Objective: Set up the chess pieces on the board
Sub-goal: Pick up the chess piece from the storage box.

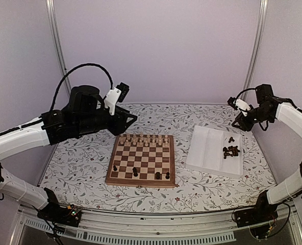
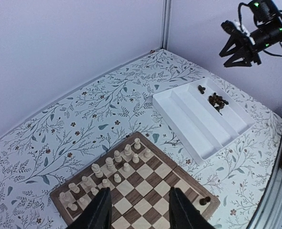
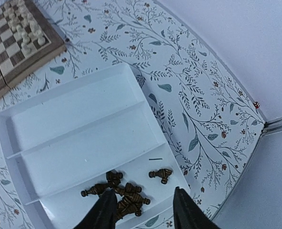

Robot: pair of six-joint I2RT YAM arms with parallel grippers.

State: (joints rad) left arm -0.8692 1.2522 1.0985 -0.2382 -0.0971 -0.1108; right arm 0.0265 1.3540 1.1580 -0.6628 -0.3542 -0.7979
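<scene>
In the top view, the board [image 1: 142, 162] lies in the middle of the flowery tabletop [image 1: 79, 158]. Pale chess pieces [image 1: 143, 139] stand in two rows along its 12 o'clock edge. Four dark chess pieces [image 1: 135, 172] are on squares near its 6 o'clock edge, with gaps between them. A white tray [image 1: 207, 148] lies at 3 o'clock from the board, a little apart from it. More dark pieces are in the tray, but from up here they are just a small dark clump.

The right wrist view shows that clump better. The pieces lie on their sides in a heap [image 3: 124, 195], in the tray lane farthest from the board. A lone piece [image 3: 161, 175] lies just beside the heap, at about 2 o'clock. The right claw [image 3: 146, 212] hangs over the heap. Its two fingers are apart and nothing is between them.

The left wrist view shows only one dark piece [image 2: 205, 201] on the board, by a corner. The other three do not show in it. The left claw [image 2: 141, 212] has its fingers apart too, and it holds nothing. The top view shows it high in the air by the board's 11 o'clock corner.
</scene>
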